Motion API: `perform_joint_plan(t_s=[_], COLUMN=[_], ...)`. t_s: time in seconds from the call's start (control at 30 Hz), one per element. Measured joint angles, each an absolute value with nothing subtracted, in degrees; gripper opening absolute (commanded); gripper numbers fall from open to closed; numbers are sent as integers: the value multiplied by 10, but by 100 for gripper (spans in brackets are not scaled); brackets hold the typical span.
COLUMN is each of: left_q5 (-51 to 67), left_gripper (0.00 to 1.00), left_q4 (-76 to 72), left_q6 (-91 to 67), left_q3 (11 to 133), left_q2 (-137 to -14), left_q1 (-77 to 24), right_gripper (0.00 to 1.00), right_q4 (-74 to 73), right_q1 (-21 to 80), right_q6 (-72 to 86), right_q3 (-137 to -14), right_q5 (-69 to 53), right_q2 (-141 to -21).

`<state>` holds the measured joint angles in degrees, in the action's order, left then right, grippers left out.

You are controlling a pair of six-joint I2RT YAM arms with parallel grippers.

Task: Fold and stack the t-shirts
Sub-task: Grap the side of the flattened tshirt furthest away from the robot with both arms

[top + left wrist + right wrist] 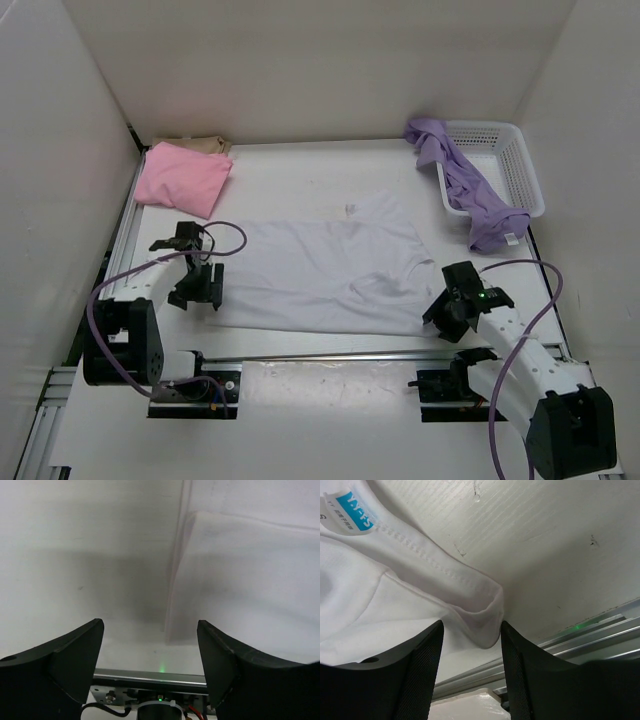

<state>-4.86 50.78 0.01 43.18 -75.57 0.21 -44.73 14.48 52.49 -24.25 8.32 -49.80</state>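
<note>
The white t-shirt (320, 265) lies spread on the table (300, 165); the left gripper (150, 625) stands released at its left edge. The right gripper (471, 625), jaws apart, straddles its near-right corner, unclamped

A white t-shirt (320, 275) lies spread flat on the table (300, 170). Beyond its far left corner sits a folded pink t-shirt (183, 178). Farther off that way, a tan t-shirt (205, 145) shows only as a sliver. Beyond its far right corner, a lavender t-shirt (470, 190) drapes over the rim of a white mesh basket (515, 165). The left end effector (197, 290) hangs at its left edge, and the right end effector (445, 305) at its near right corner.
</note>
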Motion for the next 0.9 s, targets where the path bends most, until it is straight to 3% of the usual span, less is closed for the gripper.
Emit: perform_joint_plan(t_s=[0.17,0.2,0.3,0.33,0.37,0.73,0.83,0.87,0.9], left_q5=[-48,-46,-43,-41,-40,-103,-112,-114,-116], left_gripper=[64,54,37,20,10,10,22,27,38], left_q4=[487,490,487,486,485,501,531,536,542], left_q6=[-1,0,-2,-2,-3,-3,-3,-4,-3], left_q3=[397,393,390,390,389,357,348,344,340], left_q2=[-790,-792,-790,-790,-790,-715,-682,-678,-678], left_q1=[-32,-38,-48,-49,-49,-51,-53,-54,-55], right_gripper=[50,46,20,14,3,0,2,8,14], right_q4=[-442,-439,-426,-421,-416,-481,-515,-524,-534], right_q1=[145,144,143,143,143,199,232,240,249], right_q6=[537,539,541,543,545,621,659,672,685], right_q3=[-235,-235,-240,-243,-245,-244,-244,-244,-244], right_q5=[82,81,76,74,71,94,104,108,113], right_q2=[-491,-496,-523,-533,-541,-498,-481,-479,-479])
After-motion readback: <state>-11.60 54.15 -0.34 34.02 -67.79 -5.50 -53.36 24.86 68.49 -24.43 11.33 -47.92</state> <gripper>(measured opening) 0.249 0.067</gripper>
